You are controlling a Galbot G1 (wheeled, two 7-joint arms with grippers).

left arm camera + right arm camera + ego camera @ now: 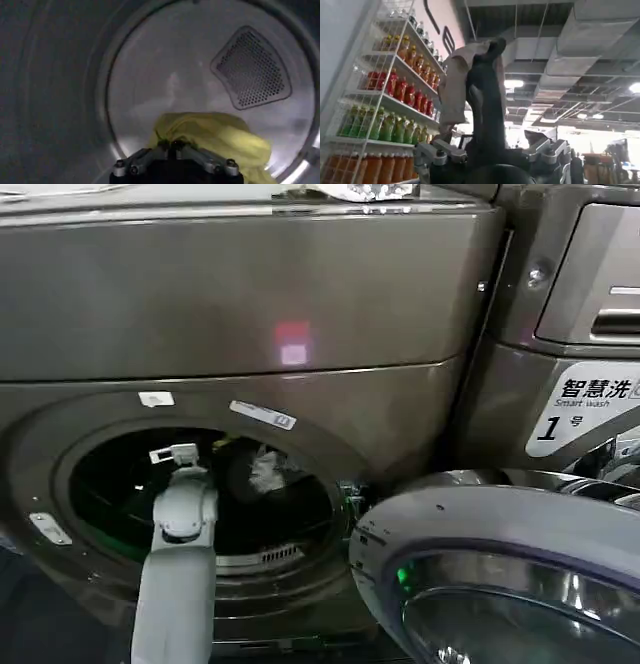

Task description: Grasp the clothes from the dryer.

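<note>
head view: the left arm reaches straight through the round porthole of the dryer (250,304), whose grey-rimmed door (500,574) hangs swung open to the right, and there's a pale lump of the clothes (268,472) deep in the dark drum. left wrist view: the left pincer (176,146) is clenched on the yellow-green clothes (220,140), a crumpled heap low against the drum's back wall, long axis lying crosswise, below the perforated vent (252,67). right wrist view: the right pincer (485,85) points up at the ceiling beside a drinks shelf (395,100), its fingers apart.
</note>
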